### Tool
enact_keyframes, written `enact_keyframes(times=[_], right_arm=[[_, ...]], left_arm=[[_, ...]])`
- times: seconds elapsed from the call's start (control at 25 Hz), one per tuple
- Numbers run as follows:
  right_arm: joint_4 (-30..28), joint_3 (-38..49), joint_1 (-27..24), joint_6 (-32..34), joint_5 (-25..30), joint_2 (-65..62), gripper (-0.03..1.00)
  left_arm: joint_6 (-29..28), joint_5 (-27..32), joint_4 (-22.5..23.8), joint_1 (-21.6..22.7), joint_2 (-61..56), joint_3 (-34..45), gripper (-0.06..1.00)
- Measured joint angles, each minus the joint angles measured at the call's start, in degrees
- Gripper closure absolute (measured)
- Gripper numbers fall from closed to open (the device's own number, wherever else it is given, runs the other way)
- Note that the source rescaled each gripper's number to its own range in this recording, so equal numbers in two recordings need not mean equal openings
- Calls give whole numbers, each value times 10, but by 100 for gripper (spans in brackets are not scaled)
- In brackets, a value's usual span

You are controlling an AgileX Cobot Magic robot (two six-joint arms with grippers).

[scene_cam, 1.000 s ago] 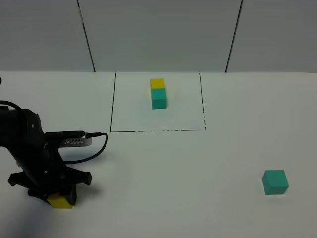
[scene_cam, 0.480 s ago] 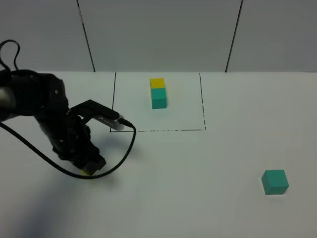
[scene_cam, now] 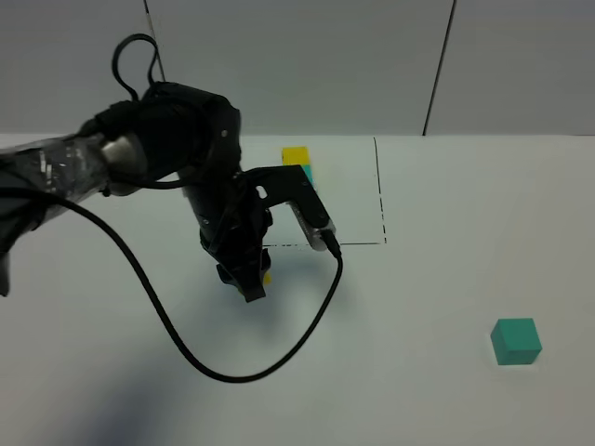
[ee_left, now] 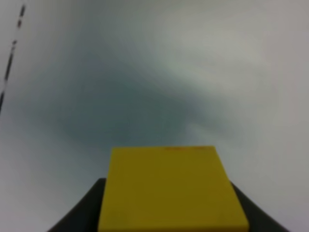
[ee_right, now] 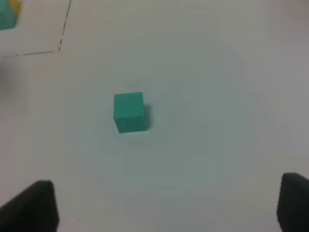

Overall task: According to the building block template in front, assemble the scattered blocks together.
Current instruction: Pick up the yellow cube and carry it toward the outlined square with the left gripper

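Observation:
My left gripper (scene_cam: 253, 283) is shut on the loose yellow cube (scene_cam: 267, 277) and holds it above the table, just in front of the drawn frame's front line. The cube is at the bottom of the left wrist view (ee_left: 171, 189). The template (scene_cam: 296, 158), a yellow cube joined to a teal one inside the black drawn rectangle (scene_cam: 379, 190), is partly hidden by my left arm; a corner of it shows in the right wrist view (ee_right: 8, 12). The loose teal cube (scene_cam: 516, 341) sits at the front right, also in the right wrist view (ee_right: 129, 112). My right gripper (ee_right: 166, 205) is open, apart from it.
The left arm's black cable (scene_cam: 214, 372) loops over the table in front of the gripper. The grey back wall (scene_cam: 297, 65) runs behind the white table (scene_cam: 418, 279).
My left arm has carried the yellow cube from the front left corner up and to the right, to the frame's front line. The teal cube has not moved.

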Motion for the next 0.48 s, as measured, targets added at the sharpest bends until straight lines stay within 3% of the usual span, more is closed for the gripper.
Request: enact_keyframes(times=[0.48], right_arm=[[0, 0, 0, 3, 0, 0, 13]], left_arm=[[58, -6, 23, -36, 71, -60, 94]])
